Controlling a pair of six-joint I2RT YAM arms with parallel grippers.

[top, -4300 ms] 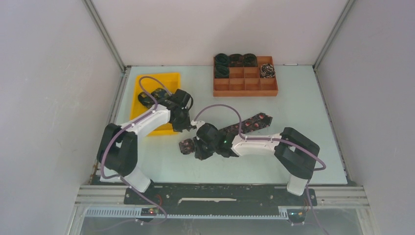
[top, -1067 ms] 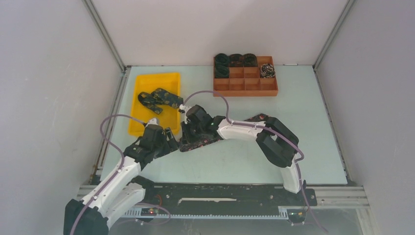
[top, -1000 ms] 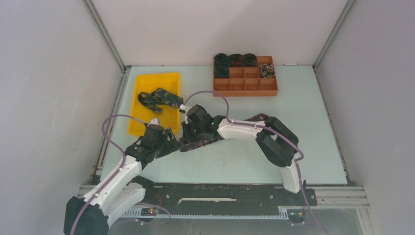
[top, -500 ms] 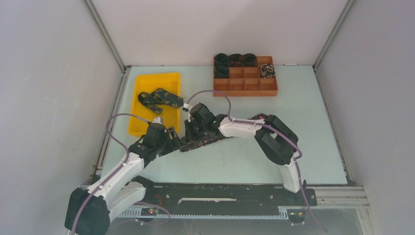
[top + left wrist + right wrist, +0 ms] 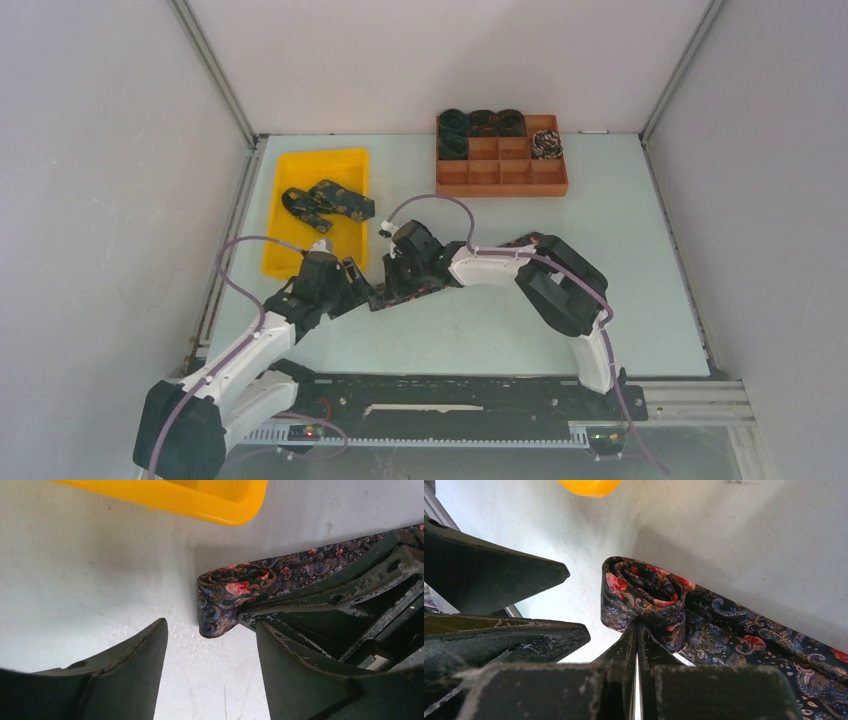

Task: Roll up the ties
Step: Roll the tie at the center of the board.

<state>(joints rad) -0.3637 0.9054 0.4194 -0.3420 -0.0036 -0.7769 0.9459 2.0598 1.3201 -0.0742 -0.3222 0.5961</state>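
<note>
Looking down from above, you see the tie [image 5: 418, 292] lying flat on the table [image 5: 620, 300], near the front left and just beside the yellow tray [image 5: 345, 160]. One end of it is curled into a small roll [image 5: 644, 590]. Your right gripper [image 5: 636, 630] has its fingers pressed tight together on the cloth at the bottom of that roll. Your left gripper [image 5: 211, 625] has its fingers wide apart. The roll sits right at their tips, and you cannot tell if they touch it. The long part of the tie runs off to the right, under the right arm [image 5: 500, 268]. Some dark ties [image 5: 325, 200] lie loose in the tray. At the back of the table, a brown box [image 5: 500, 178] with little squares holds four dark coils [image 5: 482, 122] on its left side and one pale coil [image 5: 546, 145] on its right side.
</note>
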